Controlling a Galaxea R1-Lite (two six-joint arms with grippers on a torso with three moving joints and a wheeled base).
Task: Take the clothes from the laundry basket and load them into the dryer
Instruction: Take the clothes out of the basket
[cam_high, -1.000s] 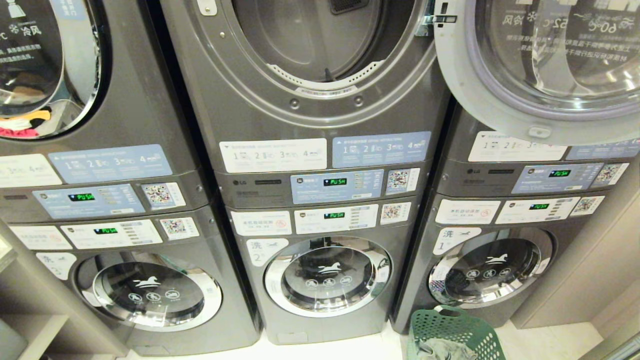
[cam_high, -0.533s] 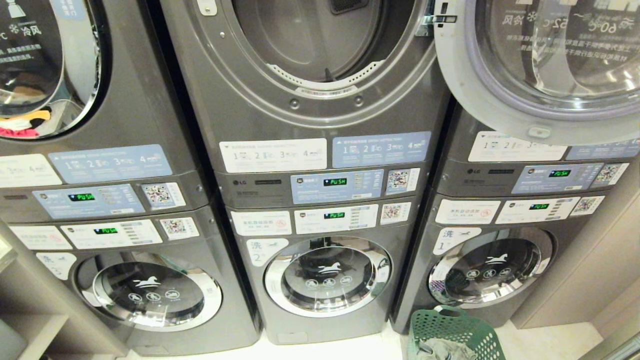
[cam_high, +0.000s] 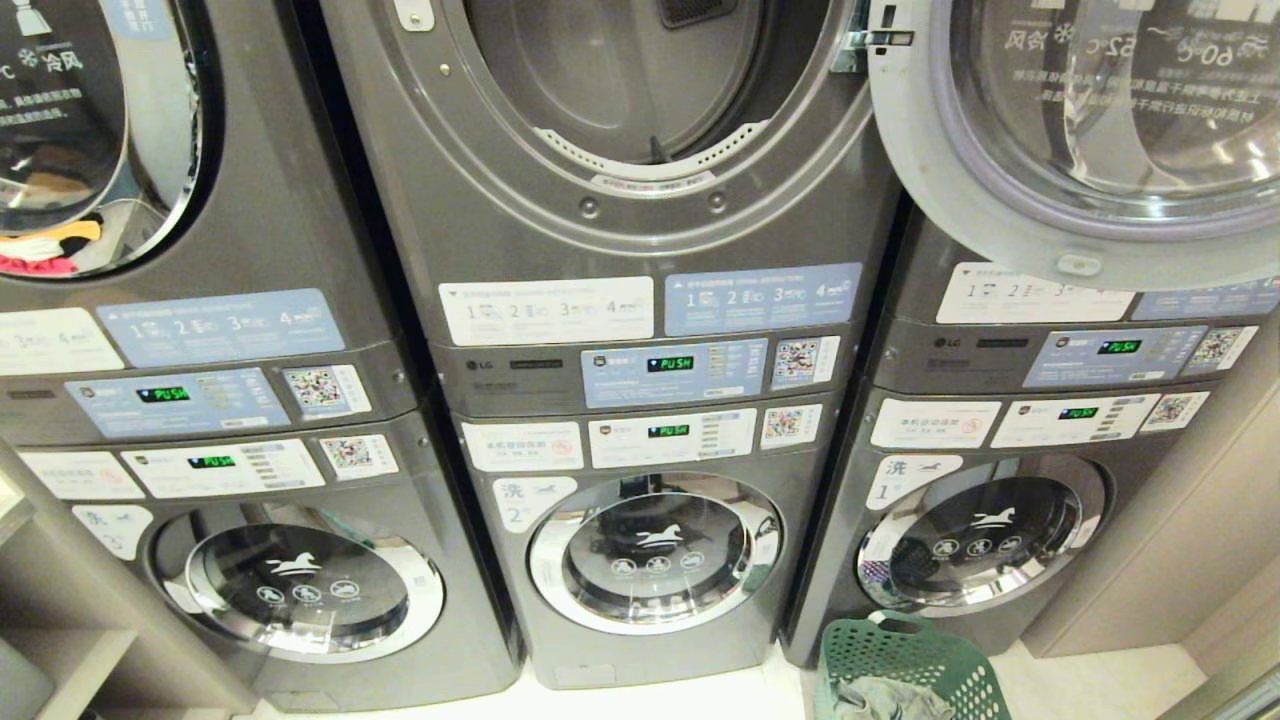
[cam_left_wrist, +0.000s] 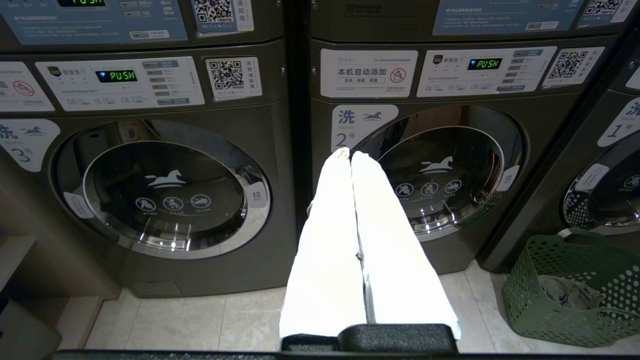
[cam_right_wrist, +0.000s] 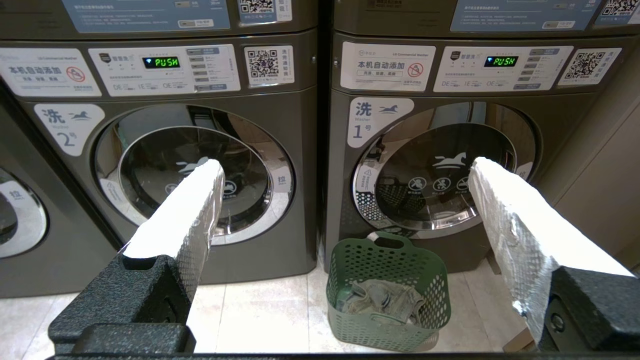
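Head view: I face three stacked grey machines. The middle dryer (cam_high: 640, 90) stands with its drum mouth uncovered, its round door (cam_high: 1080, 150) swung out to the right so that it overlaps the upper unit of the right-hand stack; below it sits washer 2 (cam_high: 655, 552) with its door closed. The laundry basket (cam_high: 915, 665), green and lattice-walled, stands on the floor at the lower right, just in front of the base of washer 1 (cam_high: 985, 545), and the clothes (cam_high: 885, 700) lie inside it as a crumpled grey heap. Neither of my arms enters this view. Left wrist view: the left gripper (cam_left_wrist: 350, 155) hangs in front of washer 2, its two white fingers (cam_left_wrist: 330, 240) pressed together along their length with nothing between them; the basket (cam_left_wrist: 575, 295) appears off to one side on the tiled floor (cam_left_wrist: 200, 320), well apart from this gripper, with the grey garments (cam_left_wrist: 567, 295) visible through its open top. Right wrist view: the right gripper (cam_right_wrist: 345, 167) has its fingers (cam_right_wrist: 190, 210) spread wide and holds nothing; between them, farther off, I see the basket (cam_right_wrist: 387, 295) on the floor at the foot of washer 1, upright, handle toward the machine, the clothes (cam_right_wrist: 380, 300) bunched at its bottom and untouched by either gripper.
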